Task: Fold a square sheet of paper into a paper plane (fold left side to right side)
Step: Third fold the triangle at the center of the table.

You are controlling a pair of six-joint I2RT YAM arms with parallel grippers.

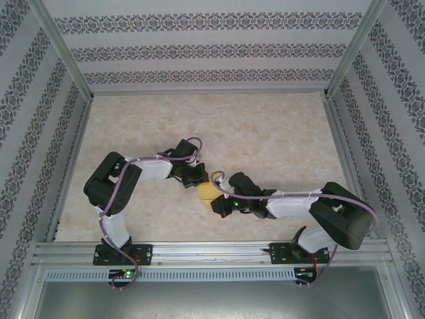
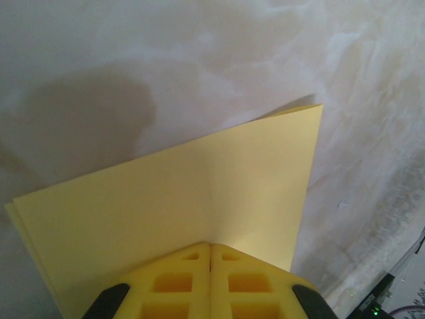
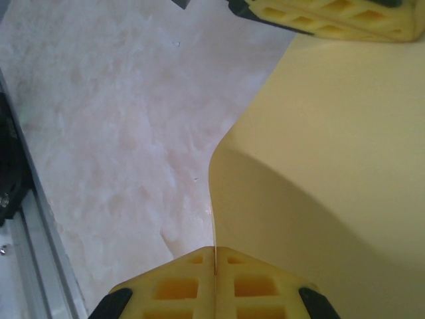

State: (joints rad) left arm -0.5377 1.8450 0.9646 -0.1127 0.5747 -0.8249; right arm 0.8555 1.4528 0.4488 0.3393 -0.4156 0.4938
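The left pincer (image 2: 210, 250) and right pincer (image 3: 215, 252) each clench the thin pale-yellow sheet of paper (image 2: 199, 193). Keep it taut and match the corners before creasing.

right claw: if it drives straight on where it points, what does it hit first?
The right claw is shut on the square sheet of paper, so that comes first. Past its curled edge, probably the table; the left claw sits off that line, depth unclear.
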